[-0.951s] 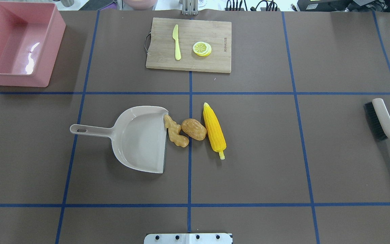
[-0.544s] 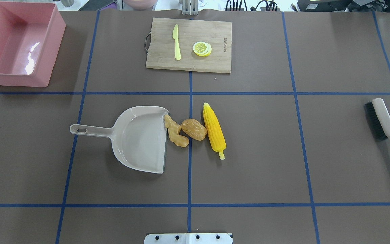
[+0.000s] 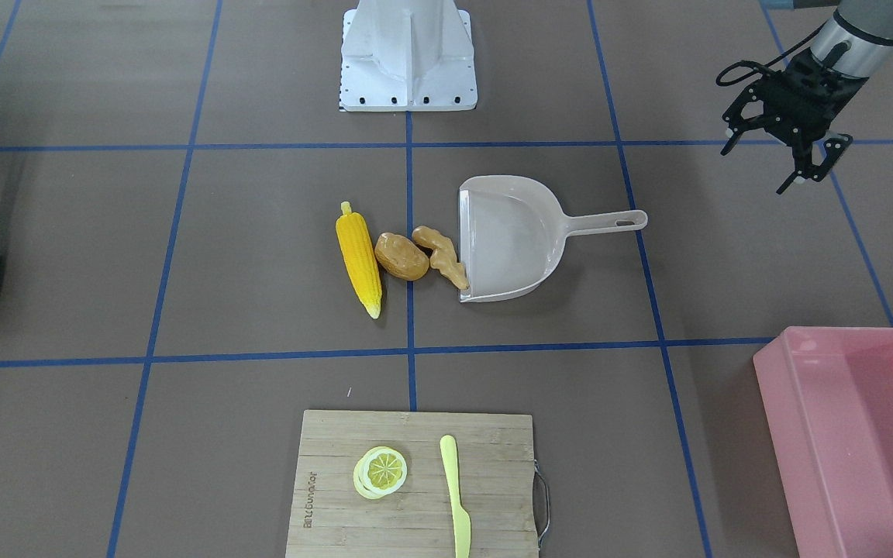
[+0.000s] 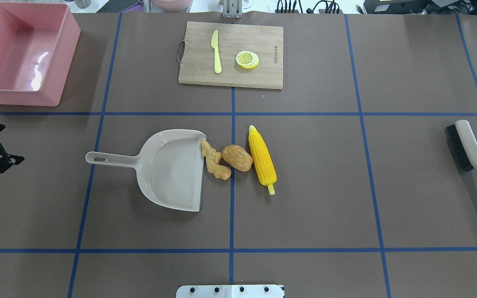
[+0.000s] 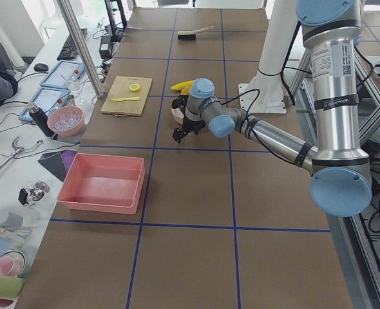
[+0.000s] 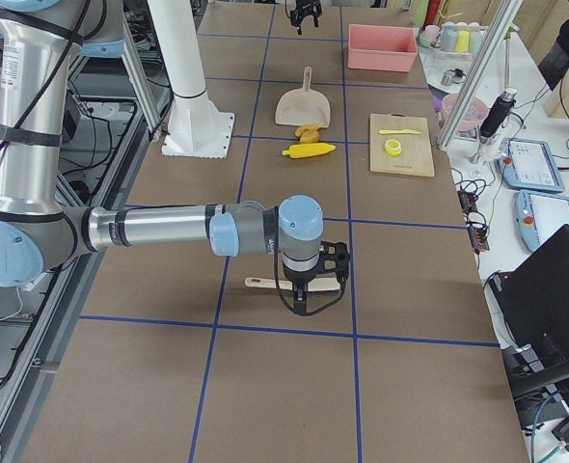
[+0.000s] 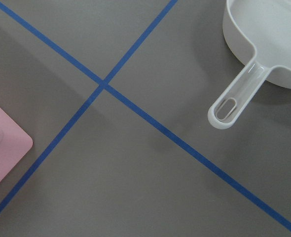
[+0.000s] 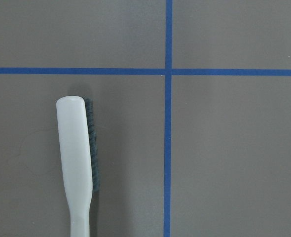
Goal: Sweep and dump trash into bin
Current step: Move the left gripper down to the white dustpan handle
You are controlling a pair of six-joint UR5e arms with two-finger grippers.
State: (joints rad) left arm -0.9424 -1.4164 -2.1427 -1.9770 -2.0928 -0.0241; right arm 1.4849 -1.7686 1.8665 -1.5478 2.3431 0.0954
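Currently, left gripper (image 3: 760, 159) out beyond handle of dustpan (image 3: 516, 232), jaws apart, right gripper (image 6: 302, 301) over brush (image 8: 75, 148), its jaws apart, ginger root (image 3: 440, 254), potato (image 3: 401, 256), corn cob (image 3: 359, 260) at dustpan's mouth.

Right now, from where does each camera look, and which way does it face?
Front-facing: across the table, facing the robot's base; left tool at upper right.
Overhead: behind the robot, looking forward; left tool at left edge.
Exterior left: robot's left table end; left arm near.
Exterior right: opposite end; right arm near, right tool above the brush.
Left wrist: down on the dustpan handle; no body.
Right wrist: down on the brush; no body.
Shared: front-facing and overhead show the corn cob, mirrored.
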